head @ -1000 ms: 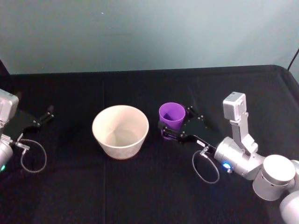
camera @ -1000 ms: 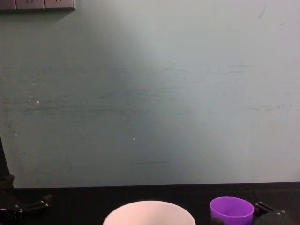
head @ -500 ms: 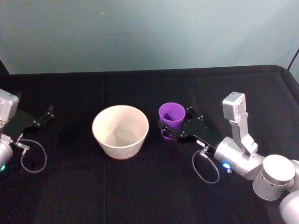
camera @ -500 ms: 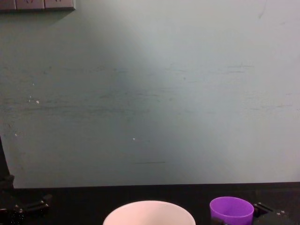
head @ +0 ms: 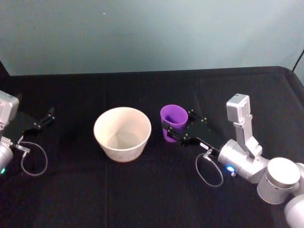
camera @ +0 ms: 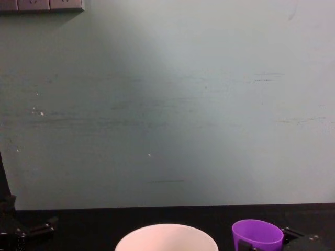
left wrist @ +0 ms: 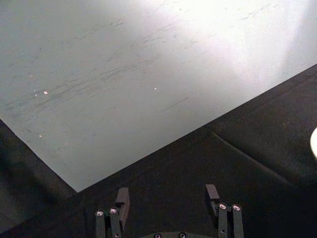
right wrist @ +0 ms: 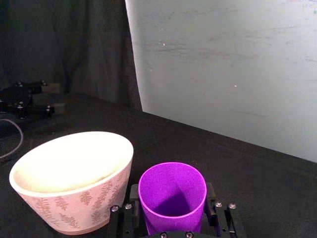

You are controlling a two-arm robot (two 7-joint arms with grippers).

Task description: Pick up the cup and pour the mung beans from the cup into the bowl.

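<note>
Cup [head: 173, 122] tilting, nudging slightly toward bowl [head: 122, 134] versus moment ago; we are clamping it with right gripper [head: 178, 126]; left gripper [left wrist: 168, 204] idling open-fingered.

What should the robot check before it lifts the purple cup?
1. Right gripper shut on the cup, a finger on each side: ok.
2. Beans in the cup: cannot tell; its inside looks plain purple.
3. Bowl upright, left of the cup, not touching it: ok.
4. Room in the bowl: ok, it looks empty.
5. Left gripper open, parked at the far left, away from the bowl: ok.
</note>
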